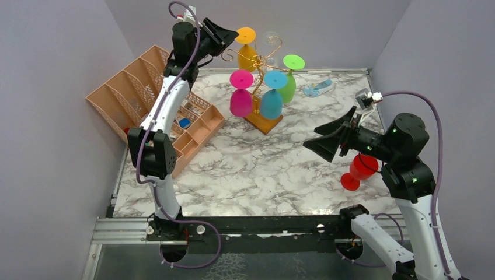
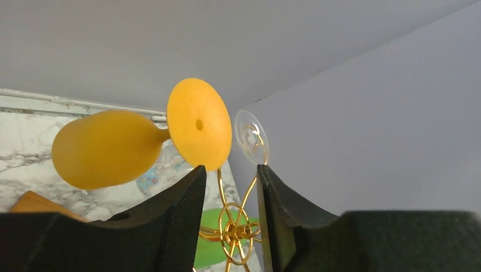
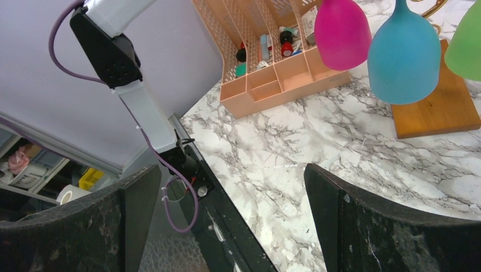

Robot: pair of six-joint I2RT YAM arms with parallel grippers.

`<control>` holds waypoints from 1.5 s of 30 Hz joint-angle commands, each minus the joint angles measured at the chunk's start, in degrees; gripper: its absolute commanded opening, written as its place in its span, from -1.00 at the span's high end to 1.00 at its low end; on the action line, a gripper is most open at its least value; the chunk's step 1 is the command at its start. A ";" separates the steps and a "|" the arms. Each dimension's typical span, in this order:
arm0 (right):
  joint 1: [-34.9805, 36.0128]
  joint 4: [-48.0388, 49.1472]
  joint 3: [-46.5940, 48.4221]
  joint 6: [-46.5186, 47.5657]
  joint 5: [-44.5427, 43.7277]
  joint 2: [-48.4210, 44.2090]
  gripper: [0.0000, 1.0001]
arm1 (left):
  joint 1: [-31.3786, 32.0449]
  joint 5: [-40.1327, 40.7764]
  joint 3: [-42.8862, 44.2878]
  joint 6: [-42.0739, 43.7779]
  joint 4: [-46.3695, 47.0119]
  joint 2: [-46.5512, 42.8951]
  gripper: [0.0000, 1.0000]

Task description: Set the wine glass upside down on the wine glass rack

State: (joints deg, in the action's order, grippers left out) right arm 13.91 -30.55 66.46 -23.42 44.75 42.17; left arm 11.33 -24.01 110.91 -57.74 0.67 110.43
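Wine glass [image 1: 361,169], red, the one not yet on the rack as I judge it. Reading from the left:

- **Peach mesh organiser** [image 1: 125,96] stands against the left wall.
- **My left gripper** [image 1: 229,36] is raised at the rack's top. Its fingers are a narrow gap apart and hold nothing. In the wrist view their tips sit just below the foot of the orange glass [image 2: 105,148], with gold wire showing between them.
- **Wine glass rack** [image 1: 262,121] already carries the orange glass and pink, blue, green and clear glasses, each bowl-down.
- **My right gripper** [image 1: 312,137] is spread wide and empty above the marble table [image 1: 245,169].
- **The red glass** rests on the table near the right wall, partly hidden under my right arm. I cannot tell whether it stands or lies.

It looks opaque, smooth and glossy, with a round bowl, a short stem and a flat disc foot. I judge it light, stiff and rather slippery, probably plastic. The bowl offers the broadest grip, and holding there leaves the stem and foot free to slide into a scroll arm.
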 commanded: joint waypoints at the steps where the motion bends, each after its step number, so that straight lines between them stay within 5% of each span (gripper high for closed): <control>1: 0.15 -0.40 -0.74 1.28 -1.74 -0.58 -0.99 | -0.35 4.70 -2.36 4.38 1.94 -5.13 0.12; 15: 0.15 -7.64 1.56 1.77 -11.50 -1.02 -0.99 | -0.35 11.46 -12.08 22.65 -6.97 -19.41 -0.42; 17: 0.15 -8.58 1.02 2.04 -14.79 -1.57 -0.99 | -0.35 13.50 -17.17 27.27 -7.72 -24.26 -0.94; 18: 0.15 -9.03 0.63 2.13 -16.18 -1.81 -0.99 | -0.30 14.62 -20.23 29.02 -8.23 -26.93 -0.98; 29: 0.15 -19.89 -4.07 -11.85 -39.89 -1.52 -1.00 | -0.34 21.04 -49.94 40.48 -11.78 -55.39 -0.98; 32: 0.15 -23.90 -4.78 -16.66 -47.24 -2.18 -0.84 | 0.35 18.15 -55.33 38.92 -12.37 -59.44 -0.98; 35: 0.15 -27.39 -5.37 -20.12 -56.47 -1.61 -0.10 | 1.17 15.90 -60.78 36.30 -12.21 -61.92 -0.98; 37: 0.14 -30.79 -4.40 -21.13 -62.10 0.73 0.22 | 1.60 14.75 -65.12 36.68 -10.39 -63.43 -0.98; 45: 0.15 -39.81 -3.85 -26.85 -77.18 9.17 0.17 | 4.80 20.46 -73.53 43.78 -8.37 -66.50 -0.98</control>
State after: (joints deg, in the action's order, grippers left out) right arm 13.93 -63.53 61.78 -45.41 -21.76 49.91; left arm 14.92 -6.57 38.06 -18.06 -9.61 45.84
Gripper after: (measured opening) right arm 0.401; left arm 0.989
